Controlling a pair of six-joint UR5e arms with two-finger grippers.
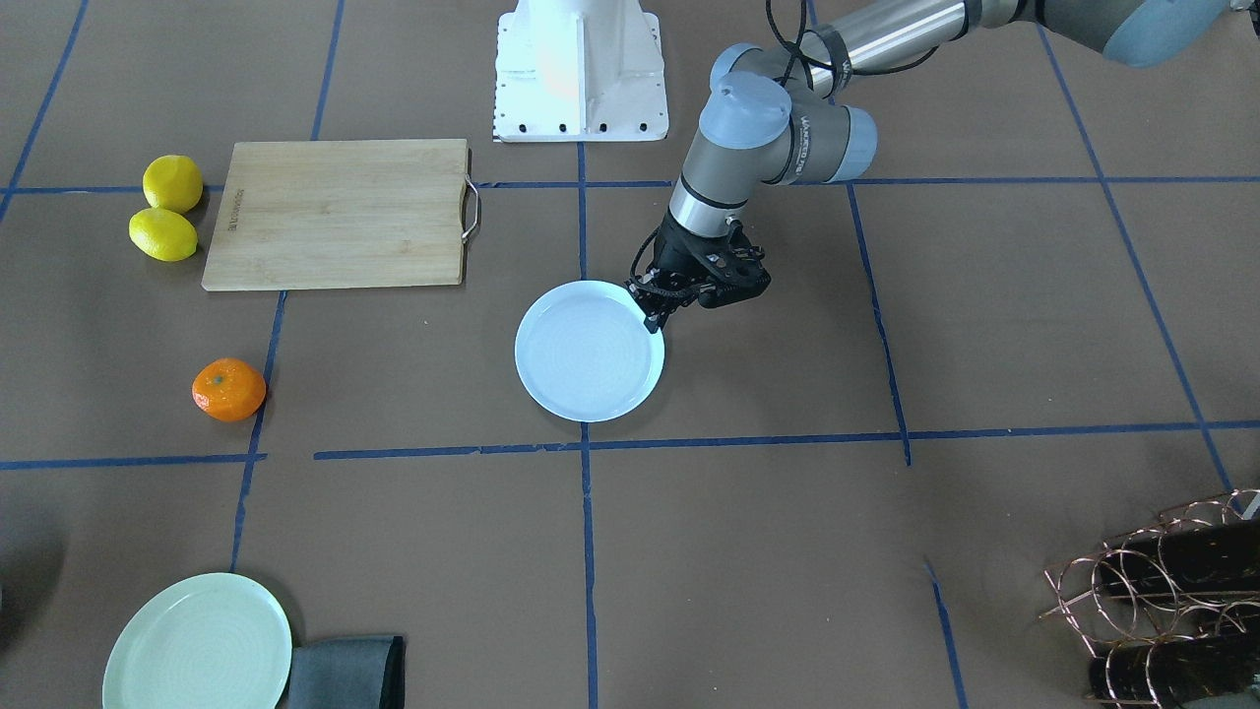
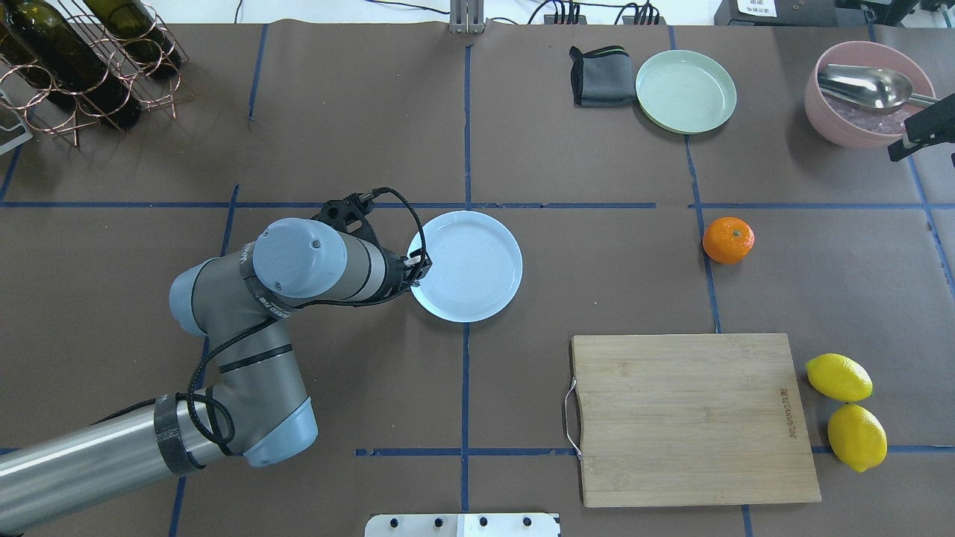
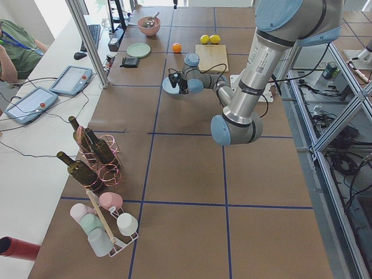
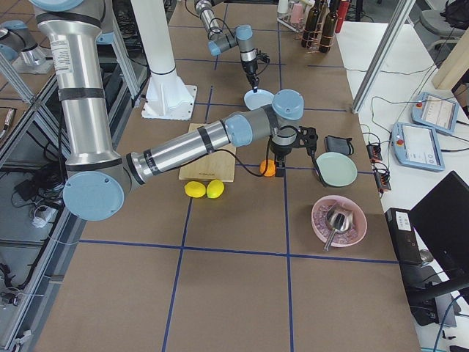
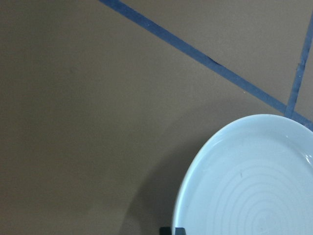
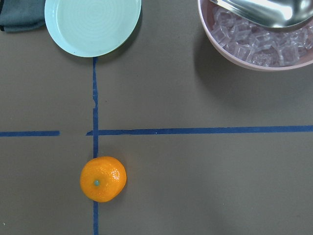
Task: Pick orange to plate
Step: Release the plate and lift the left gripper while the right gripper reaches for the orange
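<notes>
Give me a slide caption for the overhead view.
Left gripper at the plate's rim; the orange lies apart, near a cutting board and two lemons.

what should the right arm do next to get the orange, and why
Probably shift the right pincer until the orange is centred beneath it, before lowering: in the right wrist view the orange sits low and left of centre, untouched on the tape line, far from the plate.
</notes>
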